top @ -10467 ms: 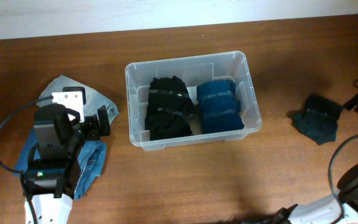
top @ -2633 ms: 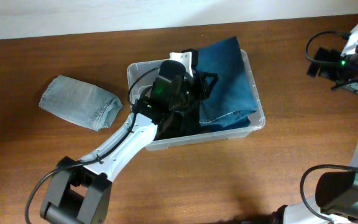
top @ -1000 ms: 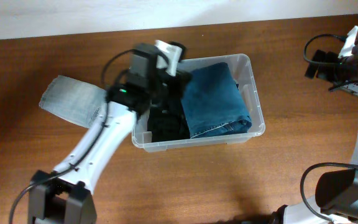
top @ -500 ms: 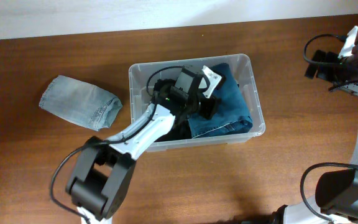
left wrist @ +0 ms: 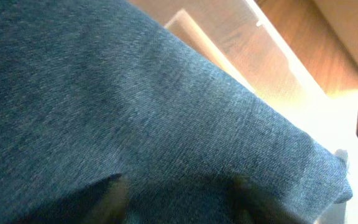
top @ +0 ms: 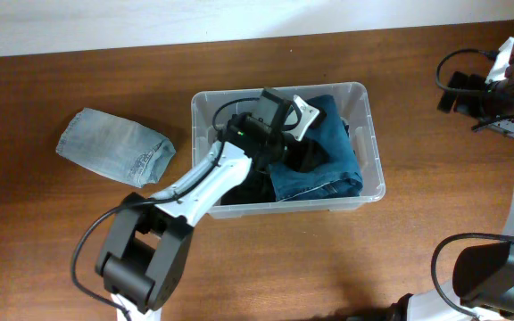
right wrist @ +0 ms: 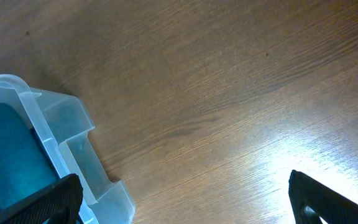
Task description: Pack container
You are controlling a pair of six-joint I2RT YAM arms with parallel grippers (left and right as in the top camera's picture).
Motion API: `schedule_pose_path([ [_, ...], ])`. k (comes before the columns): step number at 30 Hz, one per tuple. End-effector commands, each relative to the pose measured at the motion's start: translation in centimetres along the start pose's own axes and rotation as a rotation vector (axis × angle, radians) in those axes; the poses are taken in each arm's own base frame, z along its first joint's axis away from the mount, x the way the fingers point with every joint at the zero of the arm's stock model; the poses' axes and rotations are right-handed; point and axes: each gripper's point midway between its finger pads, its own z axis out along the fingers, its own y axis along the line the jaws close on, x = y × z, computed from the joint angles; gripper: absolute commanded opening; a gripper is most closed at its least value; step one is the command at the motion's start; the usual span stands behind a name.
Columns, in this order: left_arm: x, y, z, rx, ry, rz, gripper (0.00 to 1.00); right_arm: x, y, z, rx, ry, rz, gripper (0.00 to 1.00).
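The clear plastic container (top: 375, 169) stands mid-table. It holds folded blue jeans (top: 333, 165) on the right and black garments (top: 239, 192) on the left. My left gripper (top: 303, 150) is down inside the container on the blue jeans. In the left wrist view the denim (left wrist: 166, 93) fills most of the frame and the gripper's (left wrist: 178, 202) two blurred fingertips rest apart on it, gripping nothing. My right gripper (top: 467, 94) hovers at the far right, open and empty (right wrist: 179, 199). The right wrist view shows the container's corner (right wrist: 61, 134).
A folded light-blue denim garment (top: 114, 147) lies on the wooden table (top: 328, 267) left of the container. The left arm reaches over the container's left half. Cables hang by the right arm at the table's right edge.
My left gripper has moved far to the right, onto the blue jeans. The container has slid slightly to the right. The right arm has risen and moved across.
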Motion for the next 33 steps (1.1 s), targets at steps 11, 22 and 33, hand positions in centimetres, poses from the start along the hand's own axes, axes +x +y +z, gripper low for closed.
schedule_pose_path([
  [11,0.8,17.4,-31.7,-0.72,-0.327,-0.558,0.99,0.0,-0.2,-0.6,0.007,-0.016,0.009,0.98],
  [22,16.2,27.3,-34.7,-0.552,-0.397,-1.249,0.99,0.1,0.2,-0.6,-0.015,-0.014,0.008,0.98],
  [33,20.5,32.2,-28.5,-0.441,-0.327,-1.336,0.99,0.1,0.2,-0.6,-0.015,-0.013,0.005,0.98],
])
